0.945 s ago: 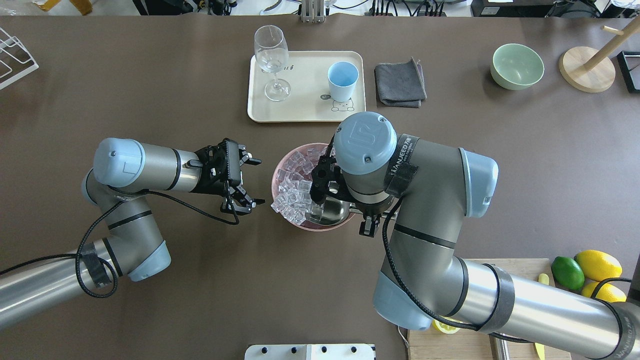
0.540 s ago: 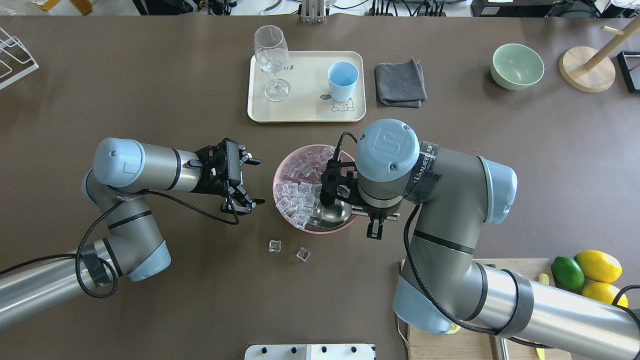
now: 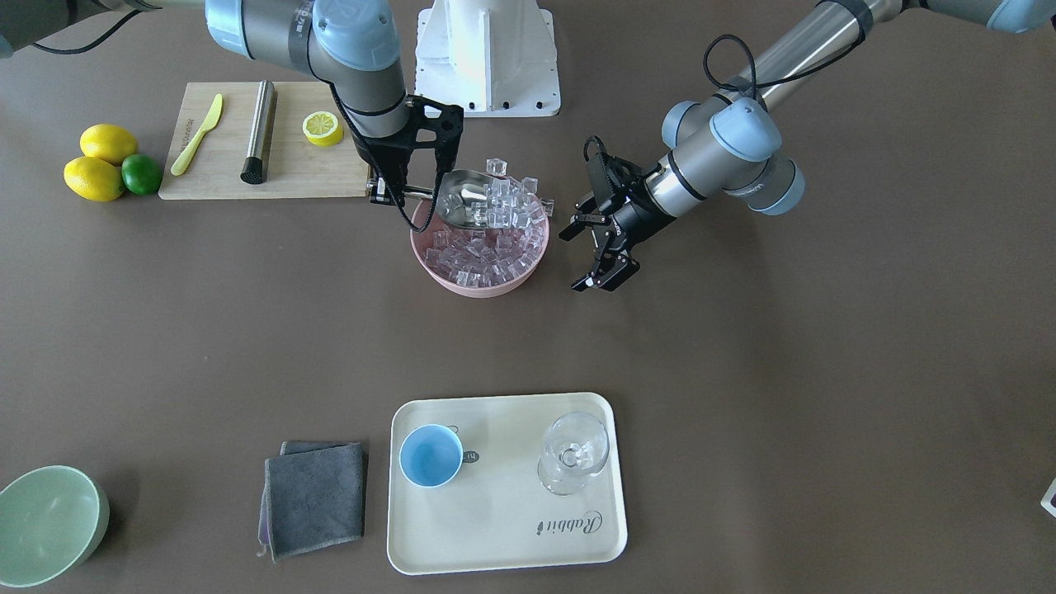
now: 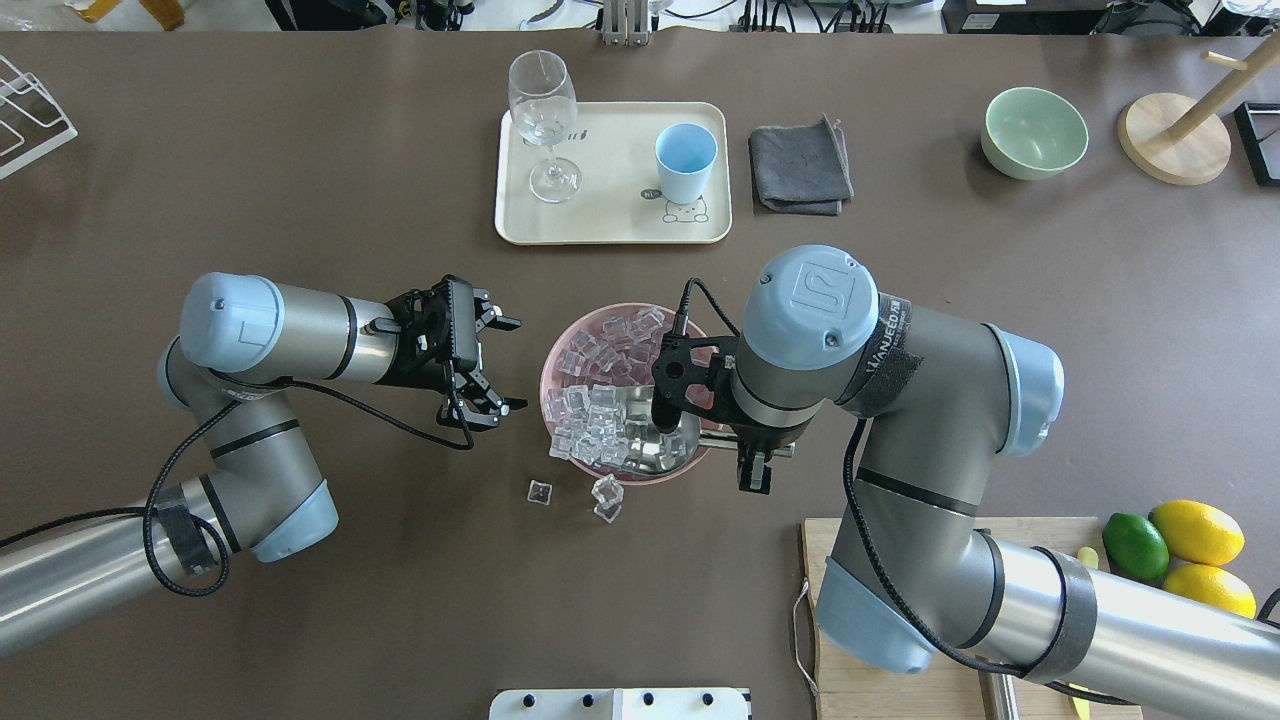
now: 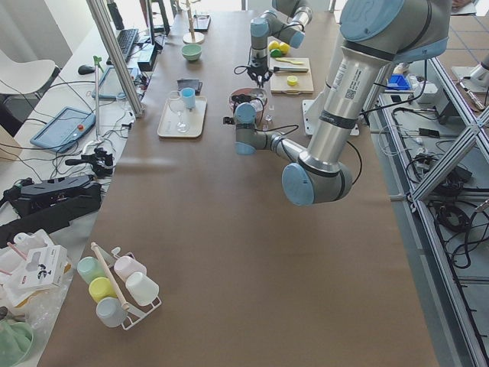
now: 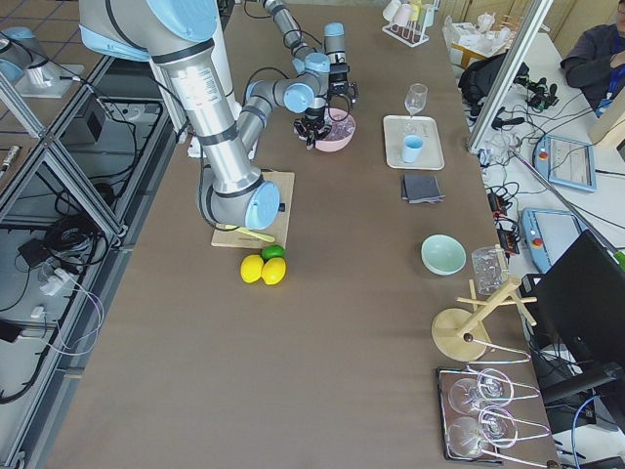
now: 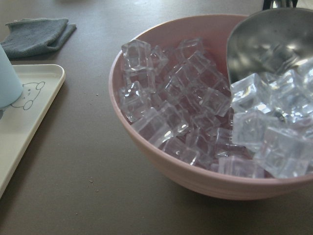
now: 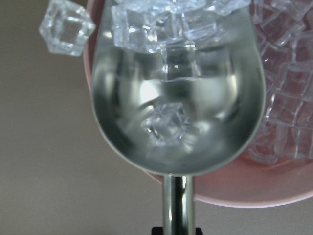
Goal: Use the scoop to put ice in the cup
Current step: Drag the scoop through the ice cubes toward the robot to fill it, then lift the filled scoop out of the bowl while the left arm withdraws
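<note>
My right gripper (image 4: 745, 440) is shut on the thin handle of the steel scoop (image 4: 655, 440). The scoop's bowl (image 8: 178, 98) sits at the near rim of the pink bowl (image 4: 548, 375) and holds several ice cubes (image 8: 166, 125) heaped at its mouth. More ice (image 4: 600, 355) fills the pink bowl. Two spots of spilled ice (image 4: 540, 491) lie on the table by the bowl's near side. The light-blue cup (image 4: 686, 160) stands empty on the cream tray (image 4: 610, 215). My left gripper (image 4: 495, 365) is open and empty, just left of the bowl.
A wine glass (image 4: 543, 120) stands on the tray beside the cup. A grey cloth (image 4: 800, 168) and a green bowl (image 4: 1034, 132) lie right of the tray. A cutting board (image 3: 206, 177) holds a muddler (image 3: 258, 132), a lemon half and a knife; lemons and a lime (image 4: 1170, 545) lie beside it.
My right arm has pulled the scoop right and toward the near rim, heaping ice. Cubes have spilled over the rim onto the table. The left arm has barely moved.
</note>
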Available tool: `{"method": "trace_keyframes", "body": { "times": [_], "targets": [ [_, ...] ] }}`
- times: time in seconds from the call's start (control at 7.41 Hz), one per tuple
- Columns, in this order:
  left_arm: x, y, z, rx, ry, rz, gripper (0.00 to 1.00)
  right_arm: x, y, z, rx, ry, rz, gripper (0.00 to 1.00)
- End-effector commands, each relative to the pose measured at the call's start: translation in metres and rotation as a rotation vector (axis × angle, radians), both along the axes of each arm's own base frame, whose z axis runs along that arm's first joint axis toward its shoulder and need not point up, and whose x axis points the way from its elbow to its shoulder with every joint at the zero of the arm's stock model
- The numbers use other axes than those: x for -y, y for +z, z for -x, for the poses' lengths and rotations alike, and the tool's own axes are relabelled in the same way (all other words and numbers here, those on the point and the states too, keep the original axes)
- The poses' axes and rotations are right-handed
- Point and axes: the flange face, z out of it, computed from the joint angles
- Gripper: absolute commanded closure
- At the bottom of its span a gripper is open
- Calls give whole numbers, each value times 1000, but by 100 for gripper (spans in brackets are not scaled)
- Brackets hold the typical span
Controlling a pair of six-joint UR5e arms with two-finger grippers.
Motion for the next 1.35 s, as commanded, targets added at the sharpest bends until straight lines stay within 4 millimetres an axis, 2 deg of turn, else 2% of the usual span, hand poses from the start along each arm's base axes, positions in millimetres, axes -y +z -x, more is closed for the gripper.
{"method": "trace_keyframes", "body": {
  "times": [0.0, 0.81, 1.22],
  "targets": [
    [0, 3, 5, 1, 5, 2, 1, 10, -8, -20, 38, -10, 7, 100],
    [-13, 0, 41, 59, 4, 40, 1, 34, -33, -54, 177, 10, -9, 100],
    [-32, -7, 93, 128, -2, 94, 1, 48, -34, -73, 240, 31, -19, 100]
  ]
}}
